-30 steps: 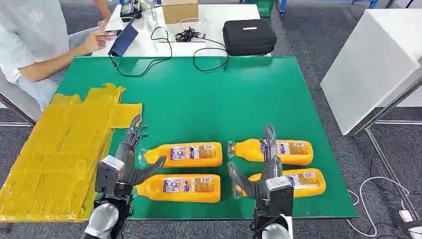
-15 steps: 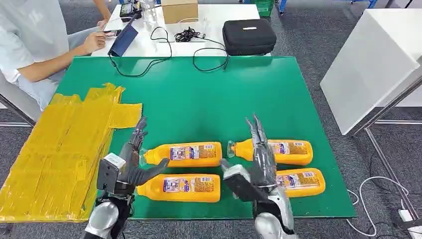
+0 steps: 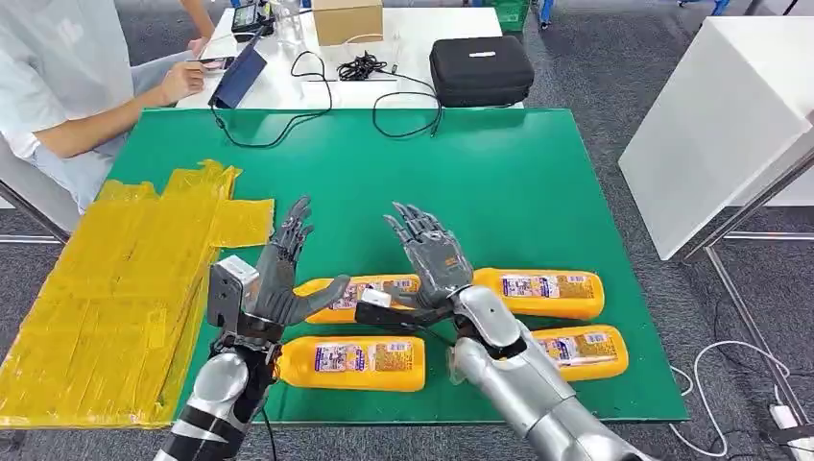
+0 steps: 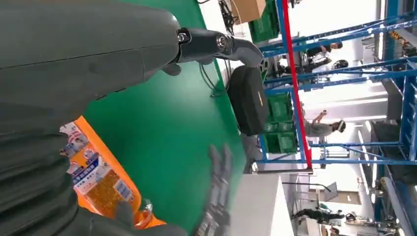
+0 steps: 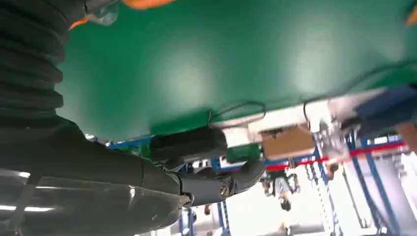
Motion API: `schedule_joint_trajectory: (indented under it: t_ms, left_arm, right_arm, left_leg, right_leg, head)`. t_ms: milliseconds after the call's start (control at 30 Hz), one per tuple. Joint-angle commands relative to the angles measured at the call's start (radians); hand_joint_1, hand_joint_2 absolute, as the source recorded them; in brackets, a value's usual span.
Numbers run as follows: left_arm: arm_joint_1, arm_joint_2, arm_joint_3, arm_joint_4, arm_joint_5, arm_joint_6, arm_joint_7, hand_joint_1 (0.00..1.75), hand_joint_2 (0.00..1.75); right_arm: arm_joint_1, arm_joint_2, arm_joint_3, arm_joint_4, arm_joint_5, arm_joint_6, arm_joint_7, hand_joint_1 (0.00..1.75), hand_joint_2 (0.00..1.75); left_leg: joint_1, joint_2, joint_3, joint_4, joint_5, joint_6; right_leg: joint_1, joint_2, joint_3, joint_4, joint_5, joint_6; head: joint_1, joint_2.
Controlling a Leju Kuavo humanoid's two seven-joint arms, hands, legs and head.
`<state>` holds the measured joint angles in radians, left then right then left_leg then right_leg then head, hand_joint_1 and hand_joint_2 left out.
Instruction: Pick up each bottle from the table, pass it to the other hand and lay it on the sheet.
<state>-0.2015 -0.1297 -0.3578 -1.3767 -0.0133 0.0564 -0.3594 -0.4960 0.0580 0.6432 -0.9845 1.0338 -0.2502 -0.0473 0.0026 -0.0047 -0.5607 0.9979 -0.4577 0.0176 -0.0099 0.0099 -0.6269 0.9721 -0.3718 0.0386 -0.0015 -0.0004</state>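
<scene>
Right hand (image 3: 434, 257) swung down and left off the right-side bottles, fingers spread, empty. Left hand (image 3: 280, 279) raised slightly, also spread, empty. Four bottles (image 3: 350, 361) still flat on green table (image 3: 499, 182); none on yellow sheet (image 3: 125, 279). No grasp yet.

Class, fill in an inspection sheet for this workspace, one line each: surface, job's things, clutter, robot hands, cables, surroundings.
Surface: green table.
Job's things: four orange bottles lying flat near the front edge; yellow sheet on the left, nothing on it.
Clutter: nothing seen on the green table.
Robot hands: left robot hand and right robot hand raised over the bottles, fingers spread, holding nothing.
Cables: black cable trailing onto the far edge.
Surroundings: white table behind with black case, cardboard box; seated person.
</scene>
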Motion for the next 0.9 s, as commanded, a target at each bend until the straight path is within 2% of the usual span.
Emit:
schedule_joint_trajectory:
  t_ms: [33,567,767,900]
  left_arm:
    - [-0.073,-0.002,-0.032,0.112,0.023,-0.002,0.001,0.0,1.75]
    - [-0.09,-0.008,-0.04,0.133,0.057,0.014,-0.013,0.0,1.75]
    - [-0.059,0.005,0.046,0.014,0.095,0.132,-0.064,0.0,1.75]
    - [-0.059,0.01,0.052,0.006,0.098,0.132,-0.059,0.0,1.75]
  right_arm:
    - [-0.124,0.068,0.077,0.303,-0.023,0.021,-0.017,0.0,1.75]
    - [-0.157,0.109,0.102,0.415,-0.087,0.074,-0.044,0.0,1.75]
    - [-0.149,0.113,0.125,0.477,-0.104,0.055,-0.032,0.0,1.75]
    - [-0.148,0.113,0.126,0.479,-0.104,0.052,-0.034,0.0,1.75]
  left_leg:
    - [0.0,0.001,0.005,-0.001,-0.001,-0.001]
    - [0.0,0.0,0.004,0.0,-0.002,-0.001]
    - [0.0,0.001,0.004,0.0,-0.002,-0.001]
    - [0.001,0.001,0.005,0.0,-0.002,-0.001]
  right_leg:
    - [0.0,0.0,0.005,-0.001,-0.001,-0.001]
    - [0.001,-0.002,0.005,0.0,-0.002,-0.001]
    - [0.001,0.0,0.004,0.0,-0.002,-0.001]
    - [0.001,0.0,0.005,0.0,-0.002,-0.001]
  head:
    - [0.0,0.0]
    - [0.0,0.0]
    - [0.0,0.0]
    - [0.0,0.0]
